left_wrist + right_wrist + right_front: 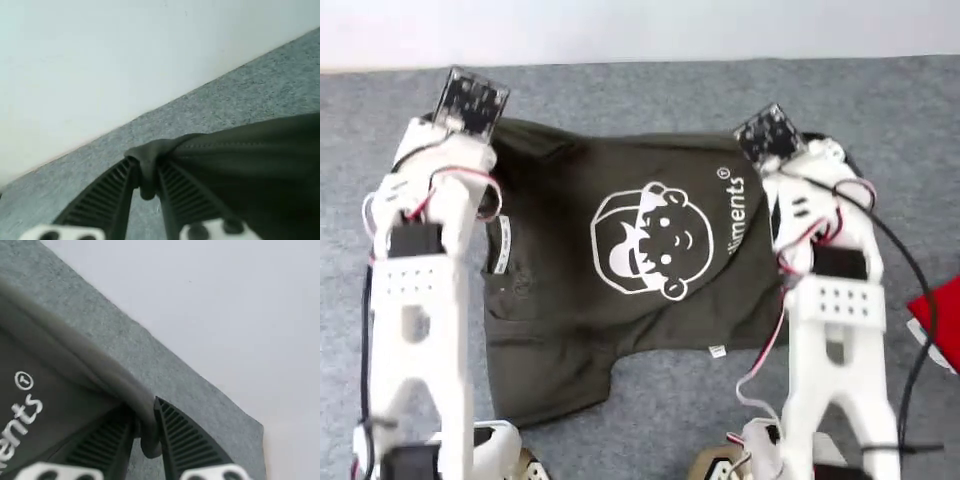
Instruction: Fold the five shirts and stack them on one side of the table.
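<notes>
While the shirt (620,290) lies print-up mid-table, its far hem stops short of the far edge of the table (650,85), grey strip open beyond; red item (940,320) at right edge. Left wrist: left gripper (146,167) fingers pinching a far shirt corner, white wall (100,60) behind. Right wrist: right gripper (144,410) fingers pinching the other far corner.

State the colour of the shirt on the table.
The shirt is dark olive green with a white cartoon-face print; the high view shows it best.
</notes>
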You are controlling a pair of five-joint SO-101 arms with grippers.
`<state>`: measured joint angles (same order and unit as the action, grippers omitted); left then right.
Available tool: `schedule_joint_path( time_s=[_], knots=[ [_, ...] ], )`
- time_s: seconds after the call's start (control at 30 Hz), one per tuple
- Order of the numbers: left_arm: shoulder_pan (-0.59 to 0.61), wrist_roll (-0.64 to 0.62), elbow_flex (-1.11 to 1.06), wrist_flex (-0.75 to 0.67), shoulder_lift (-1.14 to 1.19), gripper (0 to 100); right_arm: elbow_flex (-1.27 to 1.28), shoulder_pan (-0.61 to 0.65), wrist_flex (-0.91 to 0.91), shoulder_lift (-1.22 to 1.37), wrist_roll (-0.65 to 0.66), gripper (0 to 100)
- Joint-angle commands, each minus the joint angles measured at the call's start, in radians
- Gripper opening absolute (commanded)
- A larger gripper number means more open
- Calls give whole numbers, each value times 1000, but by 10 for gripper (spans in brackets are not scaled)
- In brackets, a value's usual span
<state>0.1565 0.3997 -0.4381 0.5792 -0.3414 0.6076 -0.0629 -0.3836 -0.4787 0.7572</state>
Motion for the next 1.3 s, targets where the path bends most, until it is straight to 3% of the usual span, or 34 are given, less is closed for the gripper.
schedule_joint_path(
  time_s=[0.0, 0.4, 0.83, 1.03, 1.27],
  knots=[
    [-5, 5, 182, -28, 153, 3, -176, 7, 24, 117, 0, 10],
    [-15, 5, 745, 84, 678, 3, -654, 13, 18, 641, 2, 10],
    [3, 9, 1438, 408, 1115, 3, -1091, 70, 12, 1059, 9, 10],
    [20, 15, 1698, 654, 1197, 3, -1131, 70, -76, 1084, 9, 10],
    [-5, 166, 1888, 1074, 1198, 3, -1138, 76, -323, 984, 9, 10]
  ],
)
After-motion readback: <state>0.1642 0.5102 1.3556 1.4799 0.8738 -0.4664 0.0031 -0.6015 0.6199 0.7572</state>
